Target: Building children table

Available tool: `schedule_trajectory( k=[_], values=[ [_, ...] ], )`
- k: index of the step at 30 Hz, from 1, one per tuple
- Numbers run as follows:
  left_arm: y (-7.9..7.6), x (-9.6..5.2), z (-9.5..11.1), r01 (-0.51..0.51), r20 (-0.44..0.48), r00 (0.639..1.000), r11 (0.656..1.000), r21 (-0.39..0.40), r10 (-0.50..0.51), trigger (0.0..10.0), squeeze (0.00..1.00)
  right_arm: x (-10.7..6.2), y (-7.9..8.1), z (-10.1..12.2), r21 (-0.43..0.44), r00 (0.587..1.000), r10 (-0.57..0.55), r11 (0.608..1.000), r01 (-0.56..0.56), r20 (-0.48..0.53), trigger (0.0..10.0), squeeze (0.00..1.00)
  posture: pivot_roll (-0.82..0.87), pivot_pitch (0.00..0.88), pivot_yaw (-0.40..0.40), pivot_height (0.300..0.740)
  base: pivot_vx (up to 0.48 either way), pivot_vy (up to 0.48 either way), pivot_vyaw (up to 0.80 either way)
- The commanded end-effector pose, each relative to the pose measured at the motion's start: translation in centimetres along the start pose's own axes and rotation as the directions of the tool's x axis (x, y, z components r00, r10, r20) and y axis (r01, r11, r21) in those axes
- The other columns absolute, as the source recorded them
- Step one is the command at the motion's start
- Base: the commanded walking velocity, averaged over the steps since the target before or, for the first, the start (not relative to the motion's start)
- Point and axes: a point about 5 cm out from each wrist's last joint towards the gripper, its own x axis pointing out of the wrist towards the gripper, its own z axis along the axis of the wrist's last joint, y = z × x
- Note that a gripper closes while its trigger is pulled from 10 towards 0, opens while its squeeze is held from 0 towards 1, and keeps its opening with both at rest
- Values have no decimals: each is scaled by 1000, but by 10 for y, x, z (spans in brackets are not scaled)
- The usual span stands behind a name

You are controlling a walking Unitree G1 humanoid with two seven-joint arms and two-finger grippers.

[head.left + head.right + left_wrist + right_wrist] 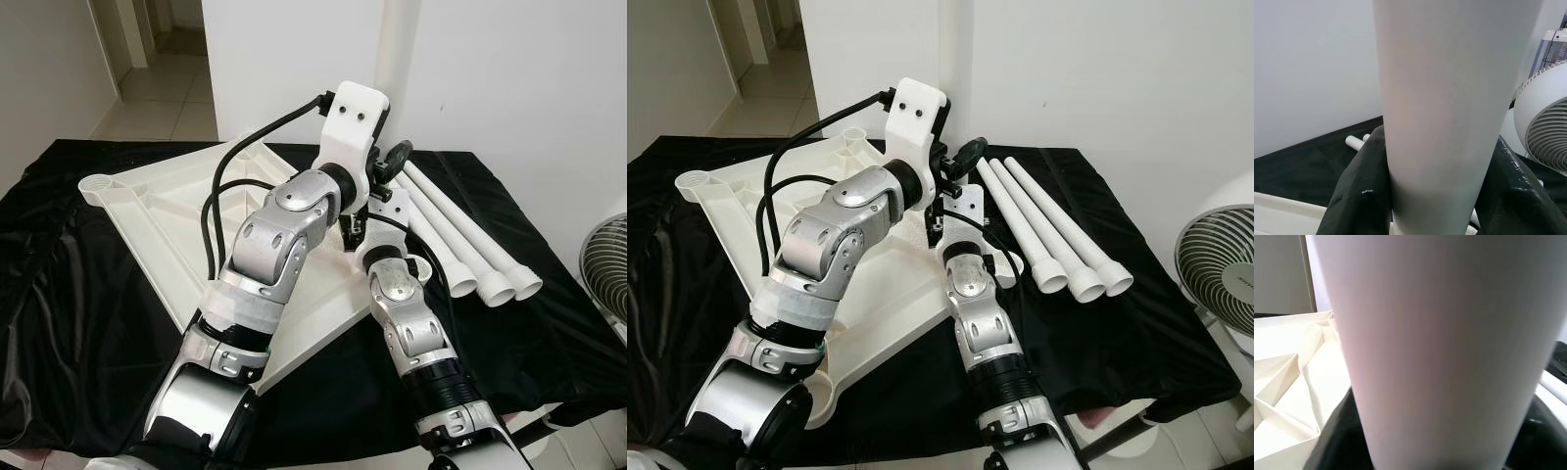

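Observation:
A white tabletop lies underside up on the black-draped table, with round sockets at its corners. One white table leg stands upright at the tabletop's right corner and runs out of the top of the picture. My left gripper is shut on this leg, black fingers pressed to either side. Just below it, my right gripper is also shut on the leg, close to the ribbed underside. The leg's foot is hidden behind my wrists, its socket only partly.
Three more white legs lie side by side on the black cloth, right of the tabletop. A white fan stands off the table's right edge. A white wall rises behind, with a doorway at far left.

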Motion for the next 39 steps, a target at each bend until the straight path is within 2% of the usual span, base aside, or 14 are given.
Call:
schedule_trajectory(
  k=[1,7,13,14,15,17,19,29,30,39],
  values=[
    [-2,3,8,-49,28,998,999,23,48,10000,0,1,0,-3,9,1000,0,1000,0,-11,0,0,42,6,-49,740,0,0,0],
    [-3,3,9,-46,35,998,998,30,45,10000,0,0,0,-6,10,1000,-4,1000,5,-24,0,0,44,0,-52,740,0,0,0],
    [-3,3,11,-47,49,998,996,71,43,10000,0,0,-2,-9,6,999,-19,1000,19,-36,0,0,45,0,-53,740,0,0,0],
    [-4,3,11,-37,51,998,997,62,34,10000,0,1,-3,-9,8,999,-20,1000,20,-42,10000,0,45,0,-53,740,0,0,0],
    [-5,3,11,-32,56,998,998,55,29,10000,1000,1,-3,-9,8,999,-23,1000,23,-43,10000,0,44,0,-52,740,0,0,0],
    [-6,2,10,-17,65,998,1000,5,16,10000,1000,1,-4,-9,10,999,-24,1000,25,-43,10000,0,44,0,-52,740,0,0,0],
    [-7,1,11,-8,71,997,1000,-3,8,10000,1000,1,-4,-9,13,999,-28,1000,28,-45,10000,0,44,0,-52,740,0,0,0],
    [-7,-1,16,-7,114,993,1000,4,6,10000,1000,2,-9,-11,23,997,-48,998,50,-53,10000,0,40,0,-50,740,0,0,0],
    [-5,-5,18,-10,140,990,1000,10,8,10000,0,3,-15,-12,32,996,-74,997,76,-59,10000,0,36,0,-45,740,0,0,0],
    [2,-15,8,-22,143,989,1000,-8,23,10000,0,6,-31,-11,81,990,-129,988,134,-59,10000,0,36,0,-40,740,0,0,0]
  ],
)
